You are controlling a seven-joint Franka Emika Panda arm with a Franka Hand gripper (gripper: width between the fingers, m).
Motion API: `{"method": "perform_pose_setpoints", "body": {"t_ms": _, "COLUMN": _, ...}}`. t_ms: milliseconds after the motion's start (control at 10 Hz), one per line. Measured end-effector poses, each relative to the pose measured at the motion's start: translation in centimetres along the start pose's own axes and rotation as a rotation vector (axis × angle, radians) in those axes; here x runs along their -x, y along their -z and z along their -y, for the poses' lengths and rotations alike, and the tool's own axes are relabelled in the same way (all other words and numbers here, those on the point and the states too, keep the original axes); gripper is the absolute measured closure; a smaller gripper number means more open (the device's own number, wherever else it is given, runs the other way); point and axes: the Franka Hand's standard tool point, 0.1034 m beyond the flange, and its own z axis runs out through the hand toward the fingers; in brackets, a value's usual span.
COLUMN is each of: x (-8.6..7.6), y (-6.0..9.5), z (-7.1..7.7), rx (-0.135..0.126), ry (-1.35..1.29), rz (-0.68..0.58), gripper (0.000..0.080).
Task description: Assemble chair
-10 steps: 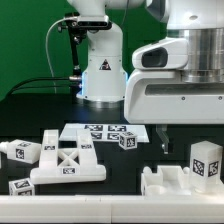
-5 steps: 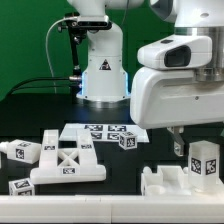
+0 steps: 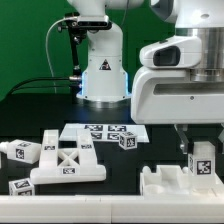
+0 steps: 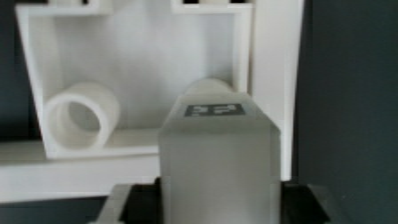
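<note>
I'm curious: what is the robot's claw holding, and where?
Cannot tell: the gripper straddles the upright tagged white plastic block at its upper sides, grip unclear.

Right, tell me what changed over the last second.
The tool shifted slightly toward the exterior view's right over the block, closing around it; a firm grip isn't clear yet. The block turned in place; the other parts and marker board stayed put.

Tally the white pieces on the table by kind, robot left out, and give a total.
Cross-braced panel: 1
Notched slab: 1
Smaller tagged pieces: 4
Marker board: 1
Total: 7
</note>
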Motion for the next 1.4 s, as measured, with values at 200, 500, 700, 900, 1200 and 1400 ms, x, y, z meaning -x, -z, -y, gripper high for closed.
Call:
{"method": "perform_pose_setpoints", "body": {"t_ms": 200, "x": -0.1, "y": 0.0, "z": -0.1, "rx": -0.009, "ry": -0.243, "rz": 0.004, "gripper": 0.0518}}
{"method": "perform_pose_setpoints", "body": {"t_ms": 500, "x": 0.1, "y": -0.2, "z": 0.0, "rx": -0.017, "ry": -0.822, "rz": -0.004, "gripper": 0.0517}}
{"method": "perform_pose_setpoints", "body": {"t_ms": 700, "x": 0.0, "y": -0.2, "z": -0.4, "rx": -0.046, "ry": -0.979, "rz": 0.006, "gripper": 0.0517}}
{"method": "perform_pose_setpoints", "body": {"t_ms": 900, "x": 0.1, "y": -0.2, "z": -0.3, "rx": -0.045, "ry": -1.030, "rz": 0.009, "gripper": 0.0517}}
{"method": "perform_pose_setpoints", "body": {"t_ms": 1200, "x": 0.3, "y": -0.2, "z": 0.4, "rx": -0.046, "ry": -0.610, "rz": 0.003, "gripper": 0.0267}}
{"method": "perform_pose_setpoints", "body": {"t_ms": 1400, "x": 0.5, "y": -0.4, "z": 0.8, "rx": -0.047, "ry": -0.361, "rz": 0.004, "gripper": 0.0157}}
